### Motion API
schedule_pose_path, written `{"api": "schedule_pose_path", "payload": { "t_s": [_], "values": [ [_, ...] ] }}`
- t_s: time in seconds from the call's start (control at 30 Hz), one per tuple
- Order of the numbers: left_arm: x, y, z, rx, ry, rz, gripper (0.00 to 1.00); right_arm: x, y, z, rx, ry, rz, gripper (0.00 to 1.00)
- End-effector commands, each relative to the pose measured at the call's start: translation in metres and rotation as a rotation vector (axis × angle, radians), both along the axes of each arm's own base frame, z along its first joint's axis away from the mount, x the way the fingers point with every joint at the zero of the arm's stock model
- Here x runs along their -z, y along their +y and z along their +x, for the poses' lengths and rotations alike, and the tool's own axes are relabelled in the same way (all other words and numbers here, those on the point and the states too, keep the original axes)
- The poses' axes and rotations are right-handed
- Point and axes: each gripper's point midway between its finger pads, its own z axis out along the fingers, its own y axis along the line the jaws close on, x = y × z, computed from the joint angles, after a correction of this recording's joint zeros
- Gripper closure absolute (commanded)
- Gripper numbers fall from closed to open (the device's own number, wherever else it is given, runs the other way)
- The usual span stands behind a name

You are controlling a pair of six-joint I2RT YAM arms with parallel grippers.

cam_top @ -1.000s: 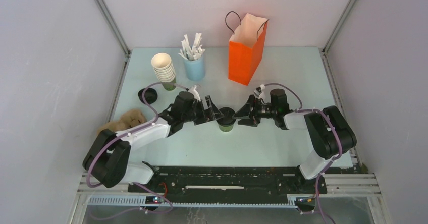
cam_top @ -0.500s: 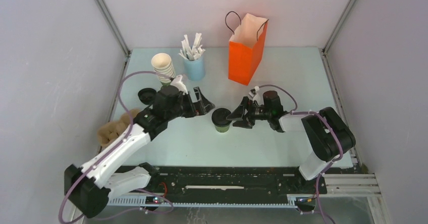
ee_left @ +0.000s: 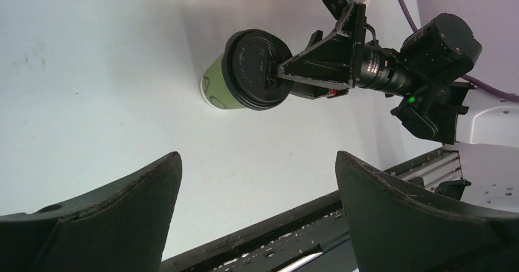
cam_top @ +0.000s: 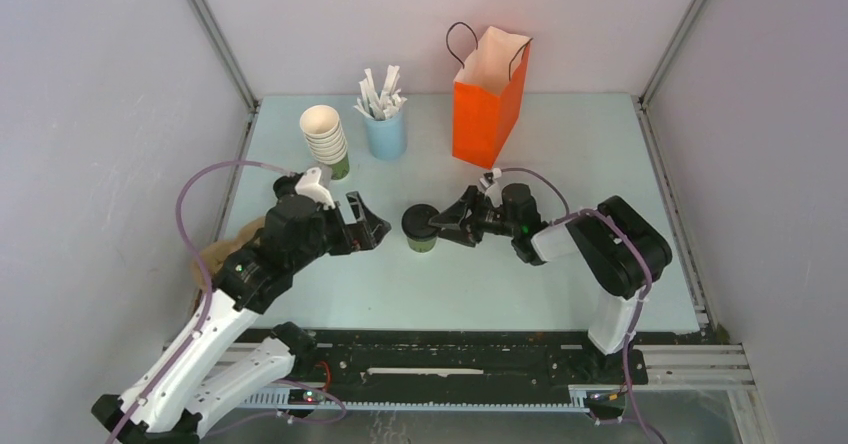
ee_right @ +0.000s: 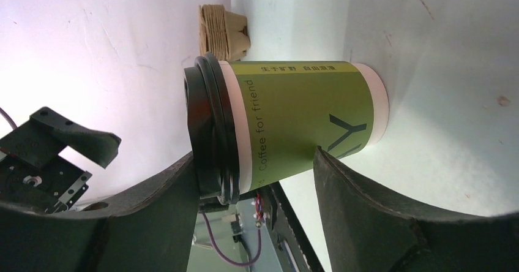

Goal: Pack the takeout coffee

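Far left of the takeout coffee (cam_top: pixel 421 236): a stack of brown moulded pulp carriers (cam_top: pixel 228 252). The left arm is raised high, and the left gripper (cam_top: pixel 374 228) is spread wide and empty, near the cup. The coffee is green paper with a glossy round black lid (cam_top: pixel 418 220), upright on the table (cam_top: pixel 520 284). The right gripper (cam_top: pixel 443 227) is level, its curved fingers straddling the cup; can't tell if they squeeze. An orange paper bag (cam_top: pixel 488 99) stands behind-right.

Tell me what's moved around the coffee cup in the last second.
The left gripper drew back left, clear of the coffee cup, jaws wide open. The cup slid left, and the right gripper followed and now straddles it; grip unclear. Orange bag, cup stack and blue cup stayed put.
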Motion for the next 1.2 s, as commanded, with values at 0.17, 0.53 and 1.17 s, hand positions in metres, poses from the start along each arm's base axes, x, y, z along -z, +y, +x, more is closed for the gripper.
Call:
{"api": "schedule_pose_path", "payload": {
  "t_s": [0.17, 0.53, 1.17],
  "values": [
    [-0.034, 0.024, -0.010, -0.048, -0.078, 0.030, 0.00, -0.005, 0.041, 0.043, 0.114, -0.059, 0.006, 0.26],
    [-0.045, 0.038, -0.020, -0.071, -0.096, 0.051, 0.00, -0.024, 0.103, 0.078, 0.126, -0.108, -0.001, 0.20],
    [0.014, 0.133, 0.012, -0.416, 0.117, 0.363, 0.00, -0.111, 0.020, 0.025, -0.091, -0.382, -0.292, 0.00]
  ]
}}
